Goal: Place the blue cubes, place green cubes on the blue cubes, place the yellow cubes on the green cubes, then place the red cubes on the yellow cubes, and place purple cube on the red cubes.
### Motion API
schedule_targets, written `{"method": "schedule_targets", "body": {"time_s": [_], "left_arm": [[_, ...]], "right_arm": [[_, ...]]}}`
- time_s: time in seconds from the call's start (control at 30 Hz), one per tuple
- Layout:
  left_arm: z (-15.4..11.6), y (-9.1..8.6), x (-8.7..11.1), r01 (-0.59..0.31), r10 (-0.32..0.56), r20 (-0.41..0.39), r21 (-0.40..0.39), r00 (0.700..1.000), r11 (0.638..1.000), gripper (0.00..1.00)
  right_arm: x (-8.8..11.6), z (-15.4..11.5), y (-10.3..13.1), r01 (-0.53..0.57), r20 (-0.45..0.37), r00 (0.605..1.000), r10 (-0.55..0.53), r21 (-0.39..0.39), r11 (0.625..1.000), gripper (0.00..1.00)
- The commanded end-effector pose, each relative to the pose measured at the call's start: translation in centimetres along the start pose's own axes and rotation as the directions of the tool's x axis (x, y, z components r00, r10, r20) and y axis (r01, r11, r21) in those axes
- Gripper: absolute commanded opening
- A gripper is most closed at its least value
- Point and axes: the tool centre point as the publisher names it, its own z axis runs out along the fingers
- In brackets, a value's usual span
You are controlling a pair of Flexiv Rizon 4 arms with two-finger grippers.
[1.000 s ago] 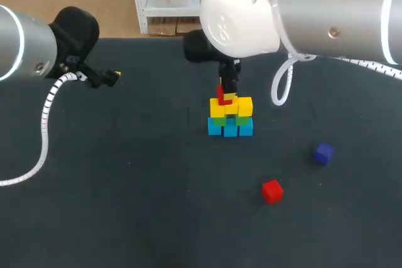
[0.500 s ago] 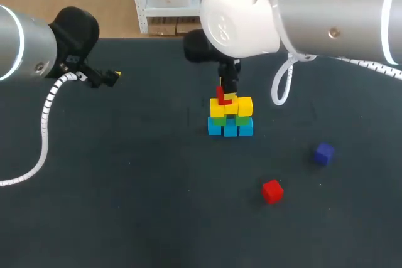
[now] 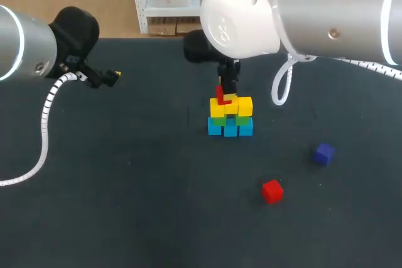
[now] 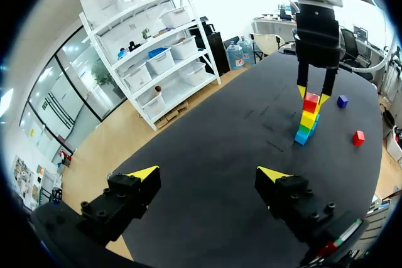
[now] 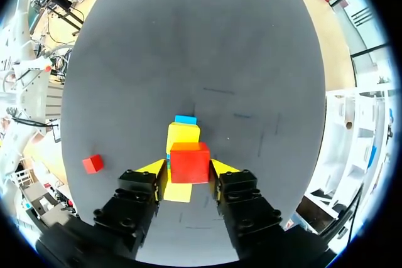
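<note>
one red cube [image 5: 190, 162] is being released by my right gripper [image 5: 188, 169] on the yellow cubes [image 5: 183, 136]; i should release gently. my left gripper [image 4: 207, 177] is open.

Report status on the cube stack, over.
Left gripper open, empty, off to the side. Right gripper opening around red cube, on yellow layer of stack. Second red cube and dark blue cube loose on table, nothing in the way.
</note>
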Motion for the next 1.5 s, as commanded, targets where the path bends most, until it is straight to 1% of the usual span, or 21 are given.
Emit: {"method": "schedule_targets", "body": {"time_s": [0.03,0.1,0.13,0.17,0.2,0.23,0.27,0.3,0.5,0.7,0.77,1.07,1.13,1.27,1.33,1.5], "left_arm": [[0.1,0.1,0.0,-0.001,0.001,0.003,0.004,1.000,1.000,1.00],[0.1,0.1,0.0,-0.001,0.001,0.003,0.004,1.000,1.000,1.00],[0.1,0.1,0.0,-0.001,0.001,0.003,0.004,1.000,1.000,1.00],[0.1,0.1,0.0,-0.001,0.001,0.003,0.004,1.000,1.000,1.00],[0.1,0.1,0.0,-0.001,0.001,0.003,0.004,1.000,1.000,1.00],[0.1,0.1,0.0,-0.001,0.001,0.003,0.004,1.000,1.000,1.00],[0.1,0.1,0.0,-0.001,0.001,0.003,0.004,1.000,1.000,1.00],[0.1,0.1,0.0,-0.001,0.001,0.003,0.004,1.000,1.000,1.00],[0.1,0.1,0.0,-0.001,0.001,0.003,0.004,1.000,1.000,1.00],[0.1,0.1,0.0,-0.001,0.001,0.003,0.004,1.000,1.000,1.00],[0.1,0.1,0.0,-0.001,0.001,0.003,0.004,1.000,1.000,1.00],[0.1,0.1,0.0,-0.001,0.001,0.003,0.004,1.000,1.000,1.00],[0.1,0.1,0.0,-0.001,0.001,0.003,0.004,1.000,1.000,1.00],[0.1,0.1,0.0,-0.001,0.001,0.003,0.004,1.000,1.000,1.00],[0.1,0.1,0.0,-0.001,0.001,0.003,0.004,1.000,1.000,1.00],[0.1,0.1,0.0,-0.001,0.001,0.003,0.004,1.000,1.000,1.00]], "right_arm": [[0.0,0.1,-0.1,0.002,0.002,1.000,-0.002,-0.003,1.000,0.47],[-0.1,0.1,-0.1,0.002,0.003,1.000,-0.002,-0.003,1.000,0.50],[-0.1,0.1,-0.1,0.001,0.004,1.000,-0.001,-0.002,1.000,0.56],[0.0,0.0,0.0,0.000,0.005,1.000,0.000,-0.001,1.000,0.64],[0.0,0.0,0.0,0.000,0.006,1.000,0.000,0.000,1.000,0.70],[0.0,0.0,0.0,-0.001,0.006,1.000,0.001,0.000,1.000,0.87],[0.0,0.0,0.1,-0.001,0.008,1.000,0.001,0.001,1.000,0.98],[0.0,-0.1,0.1,-0.002,0.011,1.000,0.002,0.001,1.000,1.00],[0.2,-0.4,0.3,-0.016,0.035,0.999,0.016,0.009,1.000,1.00],[1.3,-1.9,1.3,-0.046,0.042,0.998,0.045,0.047,0.998,1.00],[1.4,-2.3,1.3,-0.051,0.042,0.998,0.048,0.063,0.997,1.00],[4.5,-5.4,3.3,-0.087,0.018,0.996,0.086,0.149,0.985,1.00],[5.1,-6.0,3.9,-0.083,0.030,0.996,0.079,0.174,0.981,1.00],[6.3,-7.2,5.2,-0.041,0.006,0.999,0.041,0.224,0.974,1.00],[6.5,-7.7,6.0,-0.008,-0.014,1.000,0.012,0.238,0.971,1.00],[6.7,-8.3,8.1,0.071,-0.003,0.997,-0.073,0.244,0.967,1.00]]}}
